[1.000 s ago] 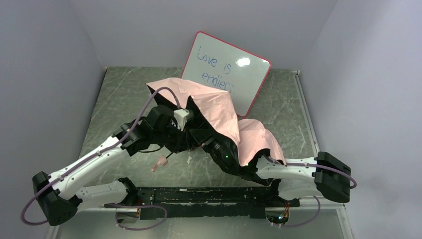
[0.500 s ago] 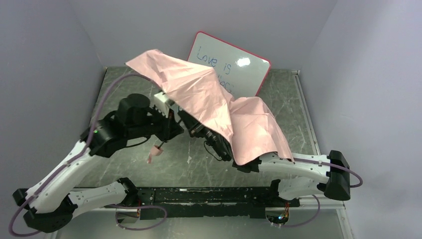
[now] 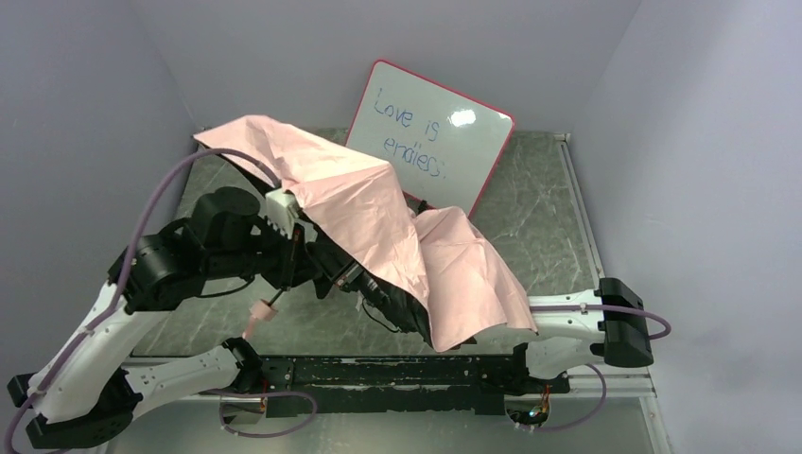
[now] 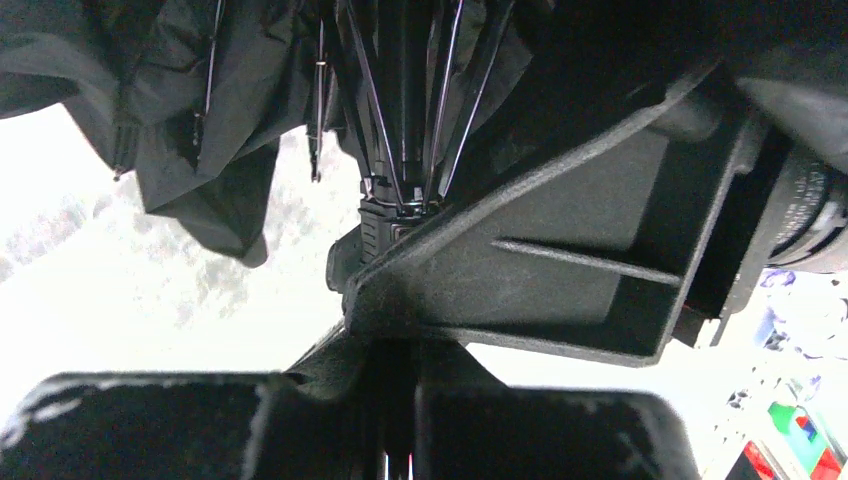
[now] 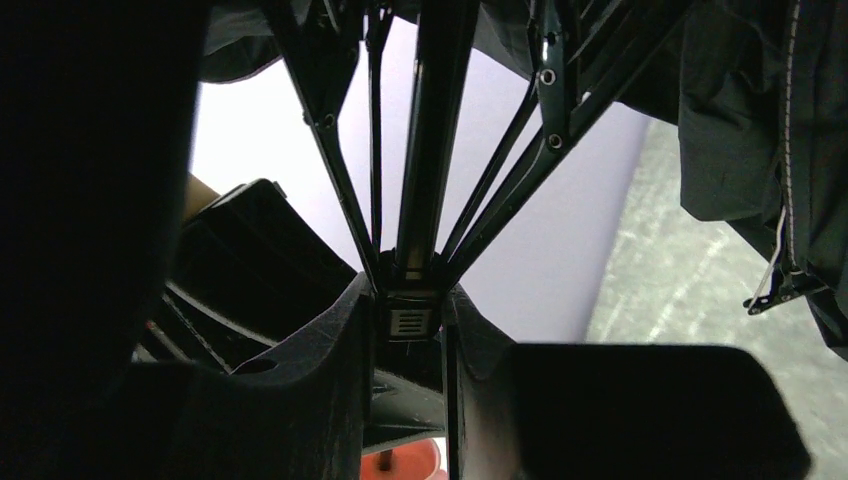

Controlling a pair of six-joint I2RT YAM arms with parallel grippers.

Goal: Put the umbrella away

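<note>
Because the left gripper [image 4: 395, 400] clamps only the slim shaft [image 4: 405, 100] above the dangling handle [image 3: 257, 316], that end could twist or slip. The right gripper [image 5: 408, 345], closed on the runner [image 5: 405, 315], sits under loose cloth likely to snag. Umbrella [image 3: 378, 218]: pale pink, half-collapsed, black ribs [image 5: 500, 150] splayed, held above the table [image 3: 558, 218] between both arms, draped over the right arm [image 3: 567, 317].

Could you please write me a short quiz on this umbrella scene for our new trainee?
1. True or false: the whiteboard lies flat on the table.
2. Fill in: the umbrella's pink handle hangs beside the ___ arm.
3. In the right wrist view, the right gripper has its jaws around: A) the handle, B) the rib hub on the shaft, C) the whiteboard's frame?
Key: 1 false, it leans upright at the back; 2 left; 3 B.
</note>
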